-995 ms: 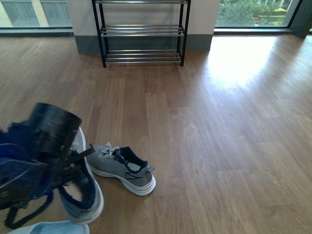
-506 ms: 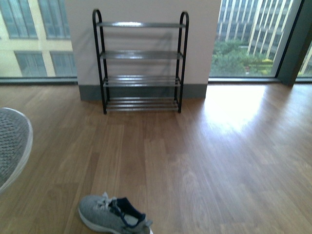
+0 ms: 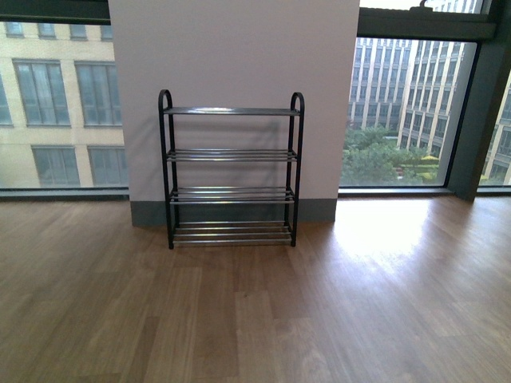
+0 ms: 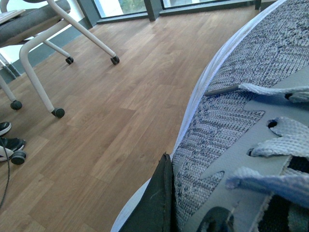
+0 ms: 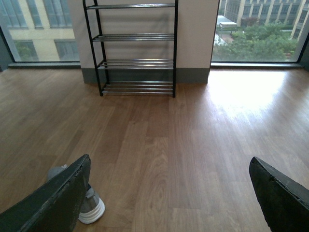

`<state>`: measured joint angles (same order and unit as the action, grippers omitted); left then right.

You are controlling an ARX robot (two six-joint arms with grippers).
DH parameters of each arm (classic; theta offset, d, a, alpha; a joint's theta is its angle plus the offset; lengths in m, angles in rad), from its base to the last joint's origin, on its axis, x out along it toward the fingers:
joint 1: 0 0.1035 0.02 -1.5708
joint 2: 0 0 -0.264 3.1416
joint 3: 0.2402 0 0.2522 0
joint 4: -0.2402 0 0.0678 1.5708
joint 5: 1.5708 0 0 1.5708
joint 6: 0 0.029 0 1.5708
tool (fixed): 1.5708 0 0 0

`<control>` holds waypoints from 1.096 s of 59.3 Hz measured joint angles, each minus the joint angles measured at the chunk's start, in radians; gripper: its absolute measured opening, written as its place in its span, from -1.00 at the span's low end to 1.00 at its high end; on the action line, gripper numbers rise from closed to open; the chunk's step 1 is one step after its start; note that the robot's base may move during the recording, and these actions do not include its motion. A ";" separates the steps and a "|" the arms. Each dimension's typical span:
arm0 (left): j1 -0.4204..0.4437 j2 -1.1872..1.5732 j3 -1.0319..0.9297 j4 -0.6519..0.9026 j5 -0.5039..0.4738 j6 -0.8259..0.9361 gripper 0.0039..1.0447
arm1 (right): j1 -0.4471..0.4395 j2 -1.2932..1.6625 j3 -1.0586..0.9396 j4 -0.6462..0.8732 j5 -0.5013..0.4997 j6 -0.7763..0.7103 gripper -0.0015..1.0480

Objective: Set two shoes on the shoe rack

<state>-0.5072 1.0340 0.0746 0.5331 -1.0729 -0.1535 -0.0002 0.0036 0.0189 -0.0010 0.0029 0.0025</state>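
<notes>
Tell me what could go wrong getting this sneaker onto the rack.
The held sneaker shows only one left finger at its sole edge, so the grip may be shallow and slip. The shoe rack has thin bar shelves; a tilted shoe could roll off. The second sneaker sits on the floor by the open right gripper and could get knocked.

Wheeled chair on wood floor; white wall between tall windows.
</notes>
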 joint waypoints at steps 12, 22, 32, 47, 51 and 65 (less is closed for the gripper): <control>0.000 0.000 -0.002 -0.002 -0.001 0.000 -0.97 | 0.000 0.000 0.000 0.000 0.001 0.000 0.82; -0.001 0.000 -0.002 -0.003 -0.003 0.000 -0.97 | 0.000 0.000 0.000 0.000 0.000 0.000 0.82; 0.000 0.000 -0.002 -0.003 -0.006 0.000 -0.97 | 0.000 0.000 0.000 0.000 -0.005 0.000 0.82; 0.000 0.000 -0.002 -0.003 -0.003 0.000 -0.97 | 0.012 0.031 0.003 -0.054 -0.127 -0.008 0.82; 0.000 0.000 -0.002 -0.003 -0.001 0.000 -0.97 | 0.079 0.142 0.003 0.027 -0.102 -0.018 0.82; 0.000 0.000 -0.002 -0.003 -0.002 0.000 -0.97 | 0.171 1.026 0.130 0.682 -0.128 -0.226 0.82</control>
<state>-0.5068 1.0336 0.0723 0.5304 -1.0748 -0.1532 0.1703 1.0298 0.1493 0.6811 -0.1249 -0.2237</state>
